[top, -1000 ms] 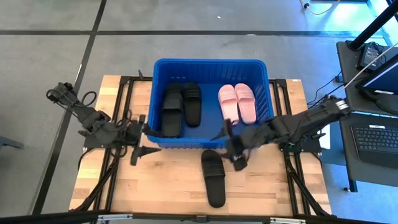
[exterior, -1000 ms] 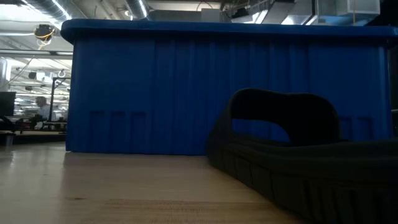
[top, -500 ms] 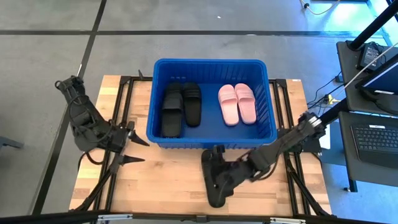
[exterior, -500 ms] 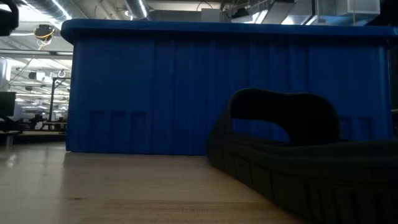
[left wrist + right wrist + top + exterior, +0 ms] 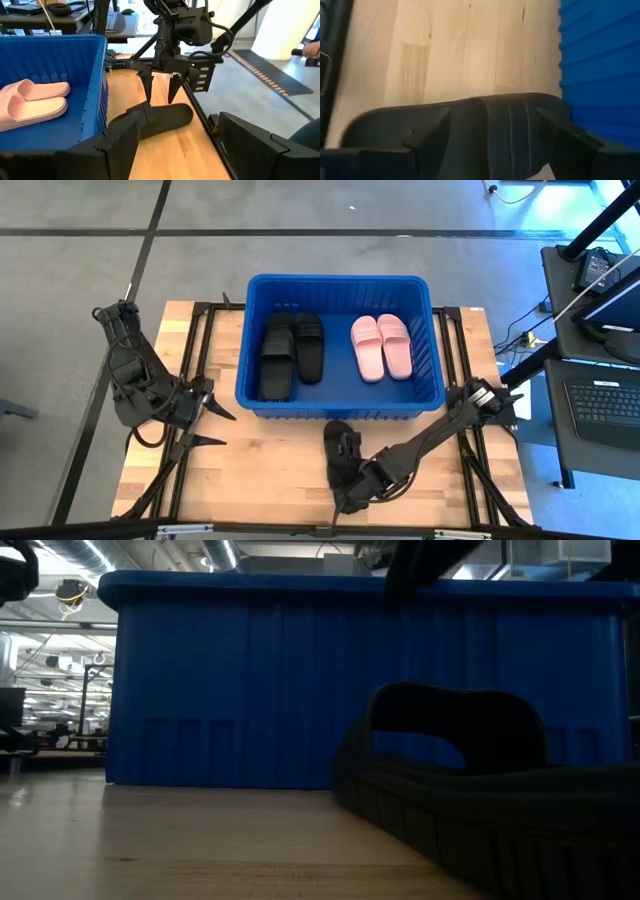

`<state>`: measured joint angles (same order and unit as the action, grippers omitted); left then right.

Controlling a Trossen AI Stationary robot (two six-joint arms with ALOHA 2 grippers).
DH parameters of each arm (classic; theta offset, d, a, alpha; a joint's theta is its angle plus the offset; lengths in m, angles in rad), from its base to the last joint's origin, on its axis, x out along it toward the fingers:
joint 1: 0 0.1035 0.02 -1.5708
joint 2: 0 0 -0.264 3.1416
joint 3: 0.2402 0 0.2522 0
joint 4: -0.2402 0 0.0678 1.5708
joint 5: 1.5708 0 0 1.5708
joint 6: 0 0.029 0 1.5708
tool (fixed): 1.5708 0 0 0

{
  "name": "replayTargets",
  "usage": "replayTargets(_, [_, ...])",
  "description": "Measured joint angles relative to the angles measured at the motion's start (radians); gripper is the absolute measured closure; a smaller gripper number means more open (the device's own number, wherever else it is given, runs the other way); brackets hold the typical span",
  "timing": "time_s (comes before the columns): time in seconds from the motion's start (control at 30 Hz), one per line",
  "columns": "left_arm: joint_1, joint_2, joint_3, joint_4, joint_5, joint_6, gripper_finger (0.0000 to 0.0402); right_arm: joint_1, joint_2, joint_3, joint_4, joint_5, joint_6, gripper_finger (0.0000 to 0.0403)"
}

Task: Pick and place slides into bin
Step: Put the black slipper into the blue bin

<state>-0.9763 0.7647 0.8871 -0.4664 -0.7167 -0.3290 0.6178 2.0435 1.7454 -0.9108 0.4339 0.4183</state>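
A: Slides first: where are they?

B: Two black slides [image 5: 291, 352] and the pink pair [image 5: 381, 346] lie in the bin [image 5: 340, 409]. One black slide [image 5: 343, 470] lies on the counter [image 5: 260, 470], directly under the right gripper [image 5: 349, 477].

A: Has it got hold?

B: Not yet, I'd judge. Its fingers [image 5: 430, 132] stand open, straddling the strap; this is the pick. Next it must close, lift, and carry over the rim beyond it.

A: The left gripper [image 5: 214, 424]?

B: Open, empty, waiting beside the bin.
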Motion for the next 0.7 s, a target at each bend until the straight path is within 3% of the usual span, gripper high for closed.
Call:
replayTargets(0.23, [0.000, 0.000, 0.000, -0.032, 0.000, -0.001, 0.0141, 0.001, 0.041, 0.000, 0.010, -0.026, -0.057, 0.0118])
replayTargets(0.47, [0.000, 0.000, 0.000, -0.037, 0.003, -0.001, 0.0141, 0.001, 0.050, 0.001, 0.050, -0.110, -0.013, 0.0118])
replayTargets(0.7, [0.000, 0.000, 0.000, -0.074, 0.004, -0.002, 0.0141, -0.003, 0.050, 0.000, 0.046, -0.103, -0.162, 0.0118])
